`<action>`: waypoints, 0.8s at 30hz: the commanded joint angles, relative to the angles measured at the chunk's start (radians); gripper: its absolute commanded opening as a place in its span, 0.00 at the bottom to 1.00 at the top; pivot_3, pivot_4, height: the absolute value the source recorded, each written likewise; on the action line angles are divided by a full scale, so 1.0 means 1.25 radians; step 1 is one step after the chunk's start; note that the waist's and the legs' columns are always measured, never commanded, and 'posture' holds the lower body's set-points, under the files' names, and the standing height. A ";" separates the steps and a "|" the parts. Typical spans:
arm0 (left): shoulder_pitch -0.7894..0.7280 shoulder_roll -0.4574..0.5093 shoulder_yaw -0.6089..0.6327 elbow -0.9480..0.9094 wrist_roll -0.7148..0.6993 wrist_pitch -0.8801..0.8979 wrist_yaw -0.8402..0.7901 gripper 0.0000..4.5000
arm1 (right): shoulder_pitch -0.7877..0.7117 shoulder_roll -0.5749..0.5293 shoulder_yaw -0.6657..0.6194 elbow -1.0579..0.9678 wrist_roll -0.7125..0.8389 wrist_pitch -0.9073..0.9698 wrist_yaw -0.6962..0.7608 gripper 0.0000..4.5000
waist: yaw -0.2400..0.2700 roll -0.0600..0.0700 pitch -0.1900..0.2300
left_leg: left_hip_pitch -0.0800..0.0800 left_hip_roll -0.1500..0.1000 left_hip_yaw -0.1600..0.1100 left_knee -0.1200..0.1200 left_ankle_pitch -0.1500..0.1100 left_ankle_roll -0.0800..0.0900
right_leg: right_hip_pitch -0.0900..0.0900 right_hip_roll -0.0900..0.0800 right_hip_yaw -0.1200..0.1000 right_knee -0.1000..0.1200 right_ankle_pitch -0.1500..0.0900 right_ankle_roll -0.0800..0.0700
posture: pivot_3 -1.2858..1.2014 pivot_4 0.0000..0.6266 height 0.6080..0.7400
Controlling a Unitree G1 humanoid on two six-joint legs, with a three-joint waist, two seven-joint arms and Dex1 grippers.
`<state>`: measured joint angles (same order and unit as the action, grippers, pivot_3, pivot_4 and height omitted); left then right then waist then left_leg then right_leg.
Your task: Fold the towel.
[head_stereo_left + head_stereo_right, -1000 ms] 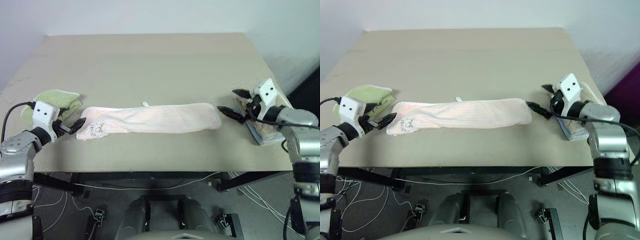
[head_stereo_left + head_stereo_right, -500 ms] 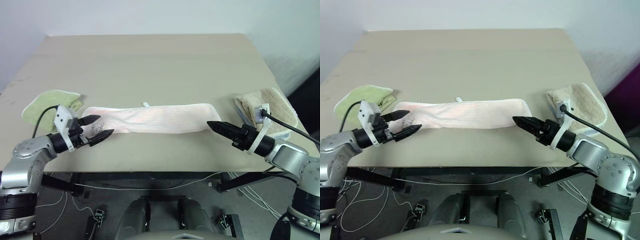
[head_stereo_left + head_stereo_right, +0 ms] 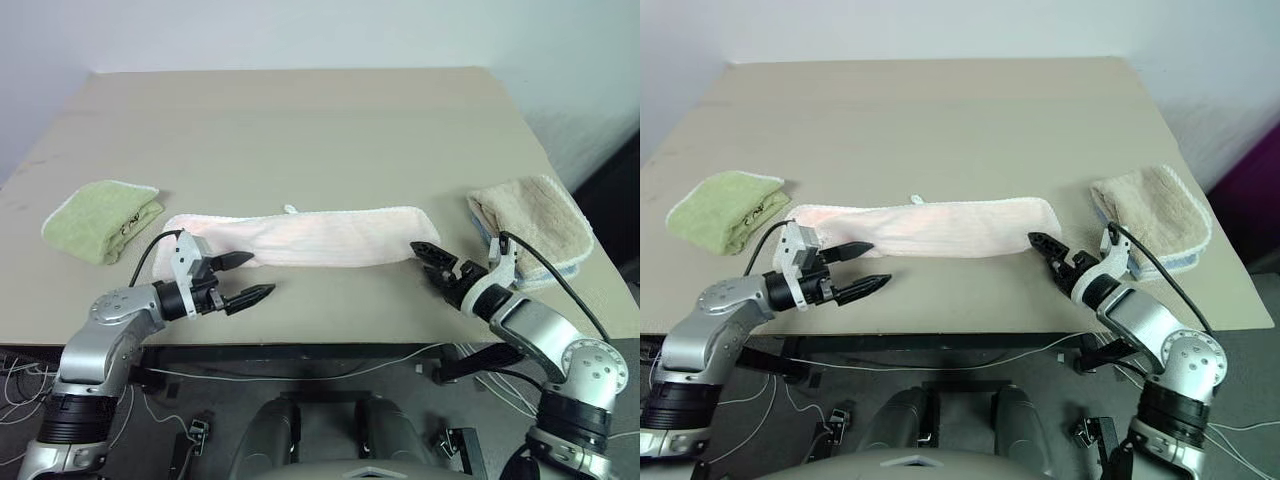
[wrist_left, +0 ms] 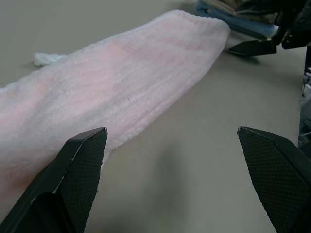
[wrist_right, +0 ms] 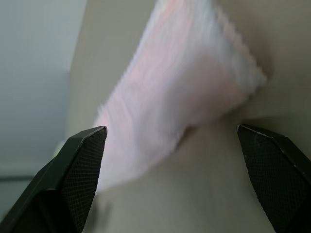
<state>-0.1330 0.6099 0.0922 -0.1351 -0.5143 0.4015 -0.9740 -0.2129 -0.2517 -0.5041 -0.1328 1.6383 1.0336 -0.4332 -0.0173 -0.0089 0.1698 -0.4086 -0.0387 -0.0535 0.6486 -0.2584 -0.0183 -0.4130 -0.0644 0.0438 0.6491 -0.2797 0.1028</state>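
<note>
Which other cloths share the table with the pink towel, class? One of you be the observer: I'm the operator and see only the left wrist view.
Observer: A green towel lies off the left end of the towel, apart from it.
Operator: And the right gripper's state?
Observer: The right gripper is at the towel's right end, its fingers open with nothing between them.
</note>
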 commanded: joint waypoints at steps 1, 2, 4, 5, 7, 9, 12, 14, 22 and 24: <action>-0.011 -0.002 0.009 -0.035 -0.003 -0.019 0.007 1.00 | -0.032 0.016 0.008 0.038 0.040 -0.071 -0.046 1.00 | 0.000 0.000 0.000 | 0.000 0.000 0.000 0.000 0.000 0.000 | 0.000 0.000 0.000 0.000 0.000 0.000 | 0.52 0.24 1.00; -0.012 -0.004 0.009 -0.035 -0.002 -0.020 0.008 1.00 | -0.036 0.015 0.011 0.050 0.038 -0.082 -0.052 1.00 | 0.000 0.000 0.000 | 0.000 0.000 0.000 0.000 0.000 0.000 | 0.000 0.000 0.000 0.000 0.000 0.000 | 0.52 0.24 1.00; -0.011 -0.005 0.008 -0.035 0.001 -0.023 0.011 1.00 | -0.046 0.011 0.017 0.083 0.025 -0.098 -0.050 1.00 | 0.000 0.000 0.000 | 0.000 0.000 0.000 0.000 0.000 0.000 | 0.001 0.000 0.000 0.000 0.000 0.000 | 0.52 0.24 1.00; -0.010 -0.005 0.008 -0.036 0.002 -0.025 0.013 1.00 | -0.050 0.009 0.020 0.096 0.016 -0.105 -0.046 1.00 | 0.000 -0.001 0.000 | 0.001 0.000 0.000 0.000 0.000 0.000 | 0.001 0.000 0.000 0.000 0.000 0.000 | 0.52 0.24 1.00; -0.007 -0.006 0.008 -0.039 0.002 -0.027 0.015 1.00 | -0.052 0.007 0.024 0.113 0.009 -0.115 -0.044 1.00 | 0.000 -0.001 -0.001 | 0.002 0.000 0.000 0.000 0.000 0.000 | 0.003 0.000 -0.001 0.000 0.000 0.000 | 0.52 0.24 1.00; -0.003 -0.006 0.007 -0.041 0.002 -0.030 0.017 1.00 | -0.052 0.006 0.025 0.118 0.012 -0.122 -0.038 0.91 | 0.000 -0.001 -0.001 | 0.003 0.000 0.000 0.000 0.000 0.000 | 0.004 0.000 -0.001 0.000 0.000 0.000 | 0.52 0.24 1.00; 0.003 -0.009 0.006 -0.044 0.002 -0.033 0.021 1.00 | -0.048 0.003 0.028 0.120 0.014 -0.129 -0.034 0.71 | -0.001 -0.001 -0.001 | 0.004 0.000 0.000 0.000 0.000 0.000 | 0.004 0.000 0.000 0.000 0.000 0.000 | 0.52 0.24 1.00; 0.005 -0.010 0.004 -0.045 0.003 -0.035 0.022 1.00 | -0.045 0.001 0.028 0.121 0.014 -0.133 -0.033 0.54 | 0.000 -0.001 -0.001 | 0.004 0.000 0.000 0.000 0.000 0.000 | 0.004 0.000 0.000 0.000 0.000 0.000 | 0.52 0.24 1.00; -0.005 -0.027 -0.009 -0.033 0.013 -0.040 0.026 1.00 | -0.044 -0.015 0.015 0.121 0.012 -0.156 -0.024 0.01 | 0.002 -0.003 -0.002 | 0.004 0.000 0.000 0.000 0.000 0.000 | 0.005 0.000 0.000 -0.001 0.000 0.000 | 0.52 0.24 1.00; -0.007 -0.029 -0.011 -0.028 0.013 -0.041 0.025 1.00 | -0.043 -0.035 0.011 0.115 0.002 -0.156 -0.009 0.01 | 0.003 -0.003 -0.002 | 0.004 0.000 0.000 0.000 0.000 0.000 | 0.005 0.000 0.000 -0.001 0.000 0.000 | 0.52 0.24 1.00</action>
<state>-0.1289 0.5763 0.0788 -0.1479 -0.5002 0.3662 -0.9416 -0.2747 -0.2587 -0.4667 0.0153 1.6654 0.8626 -0.4612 -0.0133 -0.0121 0.1669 -0.4040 -0.0384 -0.0538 0.6490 -0.2586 -0.0178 -0.4067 -0.0645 0.0434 0.6477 -0.2798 0.1028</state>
